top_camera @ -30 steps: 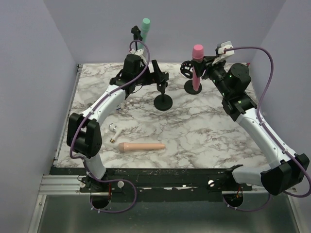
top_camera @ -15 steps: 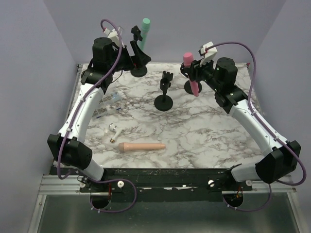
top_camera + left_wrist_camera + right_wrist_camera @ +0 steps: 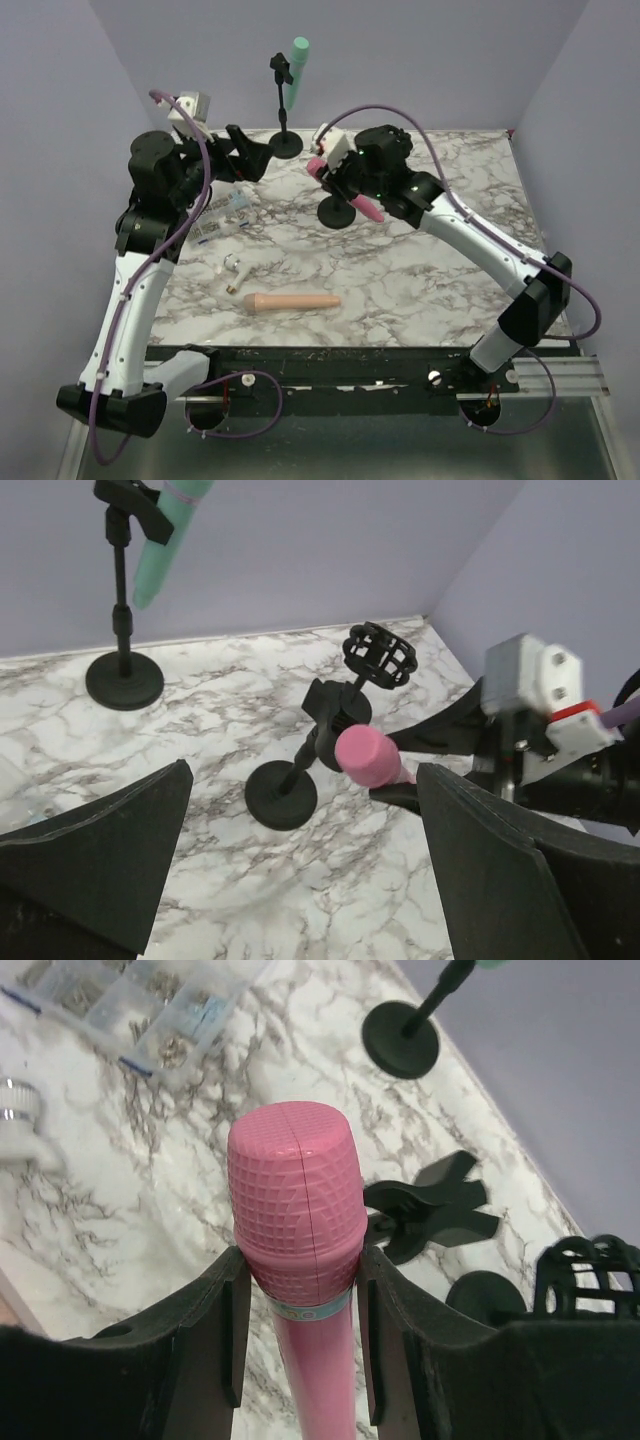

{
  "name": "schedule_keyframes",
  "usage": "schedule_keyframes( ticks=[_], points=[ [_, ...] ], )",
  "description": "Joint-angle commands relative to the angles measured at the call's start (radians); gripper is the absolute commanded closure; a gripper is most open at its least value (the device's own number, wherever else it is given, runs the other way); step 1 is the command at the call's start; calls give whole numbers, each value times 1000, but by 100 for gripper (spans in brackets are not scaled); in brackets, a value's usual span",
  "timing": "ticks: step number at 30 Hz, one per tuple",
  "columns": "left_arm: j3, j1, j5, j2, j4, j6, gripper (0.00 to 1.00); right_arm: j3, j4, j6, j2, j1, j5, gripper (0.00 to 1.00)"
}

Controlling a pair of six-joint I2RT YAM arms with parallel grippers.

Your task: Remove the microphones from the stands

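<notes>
Firmly, the right gripper (image 3: 297,1300) clenched the pink microphone (image 3: 295,1190) just below its head, holding it tilted near the bare black stand (image 3: 337,212) at the centre of the top view. The left gripper (image 3: 300,870) hung released at upper left, near the green microphone (image 3: 297,68) clipped on the rear stand (image 3: 285,145).

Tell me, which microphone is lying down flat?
The peach microphone, flat on the table. The green microphone is clipped in its stand, and the right end effector holds the pink microphone.
</notes>
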Motion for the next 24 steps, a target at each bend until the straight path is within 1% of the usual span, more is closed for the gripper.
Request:
schedule_keyframes(
  ticks=[1,6,11,14,19,24],
  points=[
    [-170,110,36,-77,153,-50,1,85,-225,-104,133,120,197,99],
    [-205,129,71,-92,186,-53,1,171,-321,-87,265,226,236,99],
    [-222,129,81,-115,206,-43,2,149,-347,-71,346,306,275,99],
    [-235,129,76,-113,217,-44,1,138,-359,-42,398,320,275,99],
    [-241,128,108,-81,234,-57,2,141,-382,-12,478,321,258,99],
    [-247,129,125,-67,248,-62,1,43,-297,-49,480,331,250,99]
  ],
)
